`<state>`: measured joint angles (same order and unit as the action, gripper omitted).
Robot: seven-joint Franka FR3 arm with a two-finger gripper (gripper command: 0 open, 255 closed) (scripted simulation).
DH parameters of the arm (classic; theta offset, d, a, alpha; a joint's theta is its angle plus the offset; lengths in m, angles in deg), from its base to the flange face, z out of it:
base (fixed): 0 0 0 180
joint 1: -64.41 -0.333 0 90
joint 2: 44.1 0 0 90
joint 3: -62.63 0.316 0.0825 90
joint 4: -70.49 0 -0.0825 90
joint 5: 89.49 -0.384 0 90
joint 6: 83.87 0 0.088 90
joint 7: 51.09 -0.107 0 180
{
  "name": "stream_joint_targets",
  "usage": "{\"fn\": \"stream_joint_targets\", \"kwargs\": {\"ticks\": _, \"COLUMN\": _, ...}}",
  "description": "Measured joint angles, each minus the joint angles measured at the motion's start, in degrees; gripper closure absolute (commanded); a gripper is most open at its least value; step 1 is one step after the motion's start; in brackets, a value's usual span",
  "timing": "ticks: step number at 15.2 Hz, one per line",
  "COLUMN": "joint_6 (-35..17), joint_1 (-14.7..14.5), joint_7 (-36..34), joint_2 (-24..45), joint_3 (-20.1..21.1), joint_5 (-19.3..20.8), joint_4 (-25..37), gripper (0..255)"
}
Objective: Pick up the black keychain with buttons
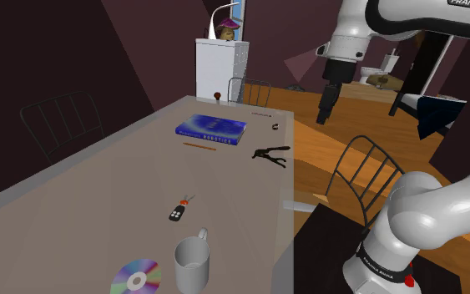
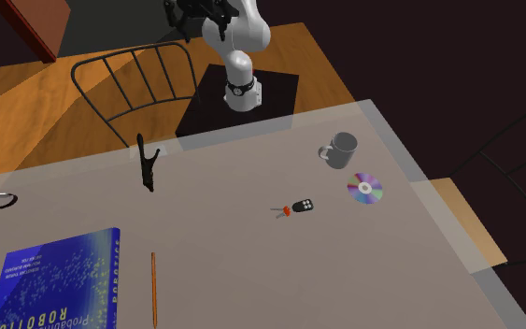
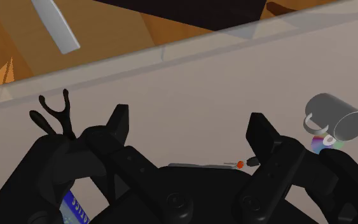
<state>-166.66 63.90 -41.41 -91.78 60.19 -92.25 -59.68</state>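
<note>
The arm [image 1: 416, 21] at the shoulder view's one o'clock bears "FRANKA E"; the blue book [image 2: 46, 280] at the second exterior view's seven o'clock bears "ROBOTIC".

small black keychain [image 1: 178, 214] [image 2: 303, 207] (buttons up), flat on grey table, orange tag attached

Keychain [image 1: 179, 211]: black body, pale grey buttons, small red-orange piece on the ring.
Book [image 1: 212, 128]: deep blue cover, lighter blue speckling, white lettering along the spine.
Disc [image 1: 135, 276]: silvery, rainbow sheen from purple to green.
Mug [image 1: 192, 261]: plain grey.
Pencil [image 1: 198, 145]: orange-brown.
Pliers-like tool [image 1: 271, 154]: black all over.
Ring [image 2: 2, 200]: black outside, pale inside, by the tabletop's edge.
Tabletop [image 1: 99, 184]: flat grey-beige, unpatterned.
Floor [image 1: 312, 134]: orange-brown wood planks.
Arm [image 1: 429, 217]: white, dark joints, black-and-red band near the base.
Gripper [image 3: 190, 126]: black.
</note>
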Motion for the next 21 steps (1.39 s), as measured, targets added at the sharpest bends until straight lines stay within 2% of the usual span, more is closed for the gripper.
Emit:
{"fn": "stream_joint_targets", "kwargs": {"ticks": 2, "joint_6": -0.7, "joint_1": -0.1, "joint_7": -0.6, "joint_2": 0.3, "joint_3": 0.5, "joint_5": -0.4, "joint_4": -0.4, "gripper": 0}}
{"fn": "stream_joint_targets", "kwargs": {"ticks": 9, "joint_6": -10.3, "joint_1": -1.1, "joint_7": -8.7, "joint_2": 5.3, "joint_3": 7.7, "joint_5": -4.5, "joint_4": -4.4, "gripper": 0}}
{"fn": "stream_joint_targets", "kwargs": {"ticks": 15, "joint_6": -19.4, "joint_1": -1.8, "joint_7": -16.1, "joint_2": 13.2, "joint_3": 14.2, "joint_5": -7.0, "joint_4": -4.7, "gripper": 0}}
{"fn": "stream_joint_targets", "kwargs": {"ticks": 21, "joint_6": -28.1, "joint_1": -1.8, "joint_7": -23.8, "joint_2": 23.3, "joint_3": 20.5, "joint_5": -7.3, "joint_4": -2.5, "gripper": 0}}
